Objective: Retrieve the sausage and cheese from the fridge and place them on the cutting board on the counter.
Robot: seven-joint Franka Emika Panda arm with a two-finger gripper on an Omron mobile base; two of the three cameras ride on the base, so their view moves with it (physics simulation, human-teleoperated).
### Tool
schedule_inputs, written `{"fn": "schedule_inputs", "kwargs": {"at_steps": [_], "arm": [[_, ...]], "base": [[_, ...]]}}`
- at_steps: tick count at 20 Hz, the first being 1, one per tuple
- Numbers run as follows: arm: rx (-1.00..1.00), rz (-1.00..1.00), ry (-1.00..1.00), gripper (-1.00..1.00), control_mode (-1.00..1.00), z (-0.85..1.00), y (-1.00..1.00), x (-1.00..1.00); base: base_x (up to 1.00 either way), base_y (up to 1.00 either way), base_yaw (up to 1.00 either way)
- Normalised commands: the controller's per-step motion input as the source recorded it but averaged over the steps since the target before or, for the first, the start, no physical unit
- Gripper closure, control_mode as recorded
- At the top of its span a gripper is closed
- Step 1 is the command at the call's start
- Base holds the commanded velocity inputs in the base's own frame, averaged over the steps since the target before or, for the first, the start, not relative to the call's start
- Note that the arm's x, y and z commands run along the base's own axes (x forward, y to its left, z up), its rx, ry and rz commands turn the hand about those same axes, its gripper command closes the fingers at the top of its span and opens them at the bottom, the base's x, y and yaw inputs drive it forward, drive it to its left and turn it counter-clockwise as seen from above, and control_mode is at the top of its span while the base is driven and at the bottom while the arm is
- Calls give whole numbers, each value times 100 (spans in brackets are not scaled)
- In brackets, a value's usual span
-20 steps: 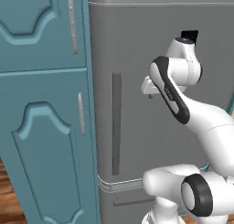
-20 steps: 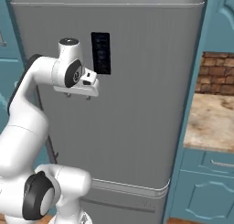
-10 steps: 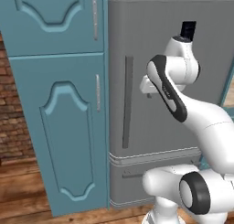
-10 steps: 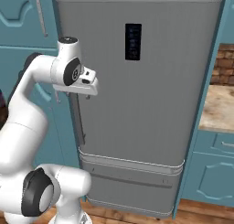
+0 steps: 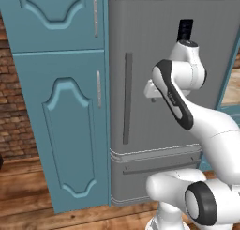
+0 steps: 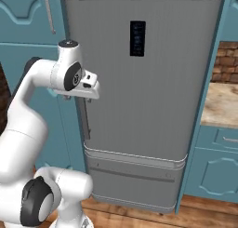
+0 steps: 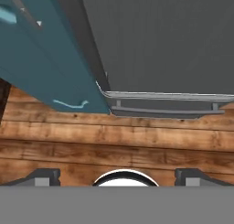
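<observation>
The grey fridge stands shut, with its long vertical handle near its left edge. My gripper hangs in front of the door at mid height, just right of the handle, pointing down and touching nothing. In the hand view the gripper is open, its two fingertips set wide apart over the floor below the fridge's bottom drawer. A strip of the marbled counter shows to the right of the fridge. The sausage and cheese are hidden, and the cutting board is out of view.
Tall teal cabinets flank the fridge on the left. Teal lower cabinet fronts sit under the counter on the right. A brick wall and wooden floor lie around them.
The whole picture has shifted: the fridge now sits further right in both base views, so the base has moved. The arm keeps the same pose.
</observation>
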Motion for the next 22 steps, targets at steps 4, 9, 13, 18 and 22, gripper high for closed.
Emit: {"fn": "schedule_inputs", "kwargs": {"at_steps": [4,9,13,18,22], "arm": [[-1,0,0,-100,-100,-5,31,0],[-2,0,-12,-100,-100,0,35,-16],[-2,4,-5,-100,-100,0,34,-53],[-1,4,-25,-100,-100,0,41,-29],[0,0,-34,-100,-100,-13,15,3]], "base": [[0,0,0],[0,0,0],[0,0,0],[0,0,0],[0,0,0]]}}
